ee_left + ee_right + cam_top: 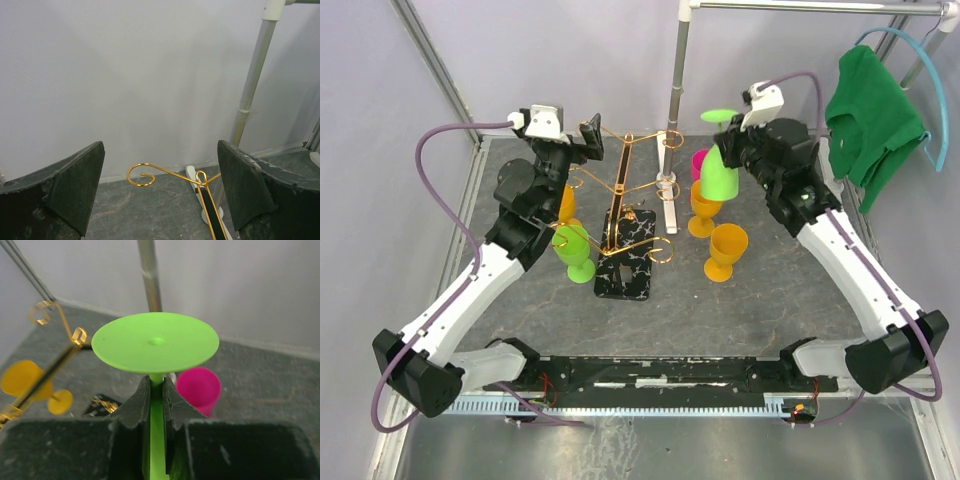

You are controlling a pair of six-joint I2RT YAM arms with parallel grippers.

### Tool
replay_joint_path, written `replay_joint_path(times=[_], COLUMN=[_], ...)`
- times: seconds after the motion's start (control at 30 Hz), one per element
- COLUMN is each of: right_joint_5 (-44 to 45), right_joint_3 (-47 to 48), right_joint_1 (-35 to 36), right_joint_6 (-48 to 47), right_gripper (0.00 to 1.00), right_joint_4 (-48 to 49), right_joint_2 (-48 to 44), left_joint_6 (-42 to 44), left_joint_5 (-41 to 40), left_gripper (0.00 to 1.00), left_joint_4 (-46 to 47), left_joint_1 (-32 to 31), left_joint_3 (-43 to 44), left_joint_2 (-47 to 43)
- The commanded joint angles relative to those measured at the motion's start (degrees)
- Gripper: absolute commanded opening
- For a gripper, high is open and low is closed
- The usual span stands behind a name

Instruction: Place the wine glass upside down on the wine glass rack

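My right gripper (pixel 728 140) is shut on the stem of a lime green wine glass (pixel 718 178) and holds it upside down, foot up, in the air to the right of the gold wine glass rack (pixel 623 190). In the right wrist view the fingers (pixel 142 402) pinch the stem just under the round foot (pixel 155 342). The rack stands on a black marbled base (pixel 628 262). My left gripper (pixel 588 135) is open and empty, high beside the rack's top left arm; in its own view one gold scroll arm (pixel 142 175) lies between the open fingers (pixel 75 187).
A second lime glass (pixel 575 250) and an orange one (pixel 567 200) are left of the rack. A pink glass (pixel 700 160) and two orange glasses (pixel 705 205) stand to its right. A white pole stand (pixel 675 110) is behind. A green cloth (pixel 872 115) hangs far right.
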Motion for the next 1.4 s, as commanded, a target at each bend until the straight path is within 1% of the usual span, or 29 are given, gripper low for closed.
replay_joint_path(times=[0.0, 0.13, 0.23, 0.5, 0.57, 0.7, 0.87, 0.97, 1.37], right_joint_5=[2.3, -1.9, -5.9, -10.7, -11.3, -12.8, -14.8, -16.4, -18.1], right_joint_3=[-6.5, -9.5, -11.8, -10.0, -10.5, -13.3, -16.7, -17.0, -22.6], right_joint_1=[-0.3, -0.3, -0.4, -0.4, -0.4, -0.3, -0.4, -0.3, -0.3], right_joint_6=[-5.5, -6.6, -5.7, -5.4, -4.7, -2.2, 1.9, 3.2, 10.3], right_gripper=[0.01, 0.01, 0.01, 0.01, 0.01, 0.01, 0.01, 0.01, 0.01], right_joint_4=[8.2, 12.9, 18.2, 18.7, 20.1, 28.6, 41.9, 44.5, 58.6], right_joint_2=[-2.1, -1.1, -0.6, 1.0, 1.5, 3.2, 5.8, 7.0, 11.3], left_joint_6=[0.7, 0.3, 0.9, -1.3, -1.9, -2.4, -2.1, -1.9, -1.9], left_joint_5=[-1.9, -4.4, -6.0, -6.1, -6.1, -5.7, -5.2, -5.2, -5.3], left_gripper=[0.99, 0.99, 0.99, 0.99, 0.99, 0.99, 0.99, 0.99, 0.99], left_joint_4=[1.6, 0.1, -1.0, -1.9, -2.2, -2.4, -3.4, -3.4, -3.7], left_joint_1=[0.0, 0.4, 1.0, 3.7, 4.2, 4.7, 5.0, 5.2, 5.7], left_joint_3=[5.1, 7.7, 8.5, 6.6, 6.4, 6.4, 7.9, 8.2, 8.6], left_joint_2=[2.1, 3.7, 3.6, 1.5, 1.4, 1.7, 2.5, 2.8, 3.3])
